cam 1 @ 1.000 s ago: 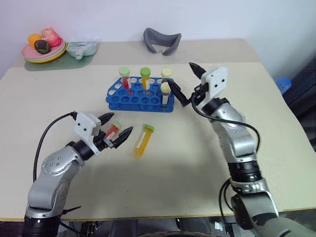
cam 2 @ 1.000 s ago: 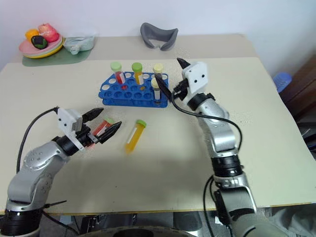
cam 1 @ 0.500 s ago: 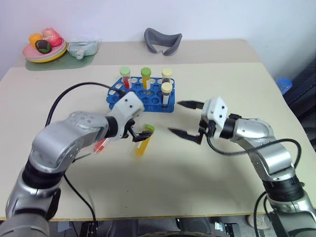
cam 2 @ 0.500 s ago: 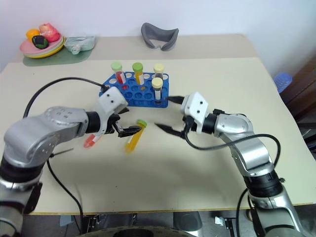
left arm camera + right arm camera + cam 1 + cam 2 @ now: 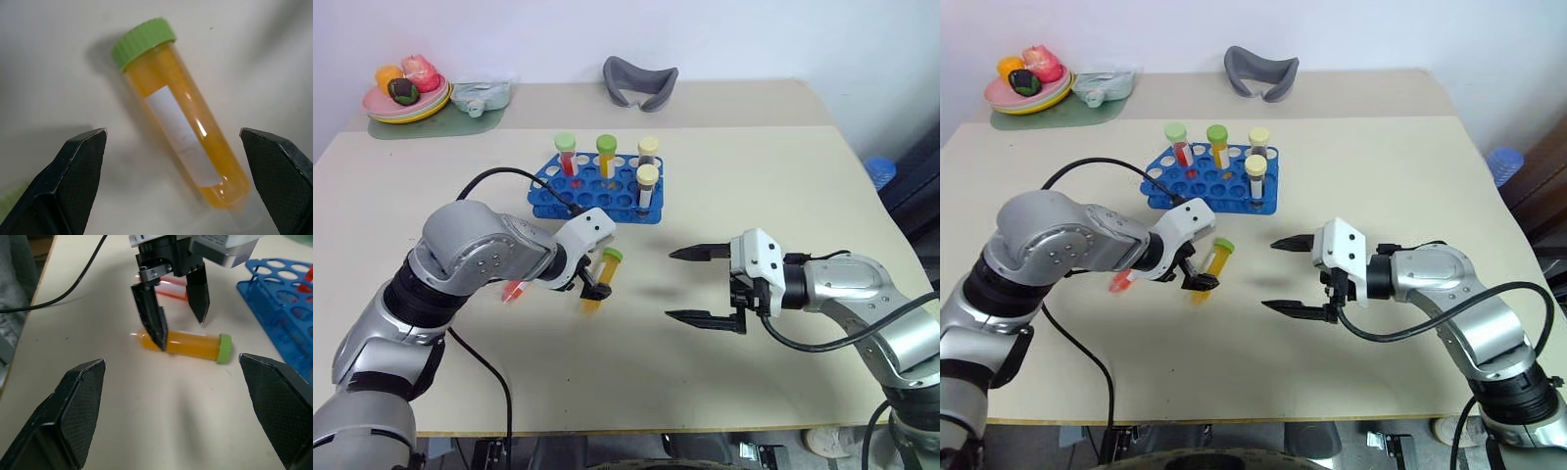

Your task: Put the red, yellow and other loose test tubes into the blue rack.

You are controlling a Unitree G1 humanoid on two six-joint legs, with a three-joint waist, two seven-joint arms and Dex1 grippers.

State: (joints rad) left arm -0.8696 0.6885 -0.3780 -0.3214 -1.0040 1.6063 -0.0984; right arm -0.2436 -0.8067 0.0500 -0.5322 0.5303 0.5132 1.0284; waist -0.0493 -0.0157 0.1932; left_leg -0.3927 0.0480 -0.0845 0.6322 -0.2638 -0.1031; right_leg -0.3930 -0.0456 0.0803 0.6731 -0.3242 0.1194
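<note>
Jaws, left gripper point(image 5: 171, 316): spread wide, pointing down, one finger on each side of the yellow tube point(image 5: 597, 280), nothing held. Jaws, right gripper point(image 5: 697, 285): spread wide, nothing between them, pointing sideways toward the yellow tube and well apart from it.

Landmark: rack point(image 5: 597, 186), blue, upright on the table point(image 5: 773, 176).

Item 1, yellow tube: green cap, lying flat on the table just in front of the rack, cap end toward the rack. In my left wrist view it runs slantwise between my fingers rather than square across them.

Item 2, red tube point(image 5: 514, 291): lying in front of the rack and off to its left, beside the yellow tube, partly hidden behind my left wrist.

Item 3, seated tubes: four stand upright in the rack, two with green caps and two with pale yellow caps; many holes stay free.

Step in hand, as I judge it: take the yellow tube with my left gripper. Notes for doing it well:
- Turn my wrist until my fingers point(image 5: 80, 181) sit square across the tube, so it does not swivel as I close.
- Grip near the capped end, leaving the tip free to enter a hole.
- Come down until my fingertips nearly touch the table, then close gently; the round wall may roll or squirt out.
- Keep clear of the red tube beside it.
- Hold my right gripper away from the rack.
</note>
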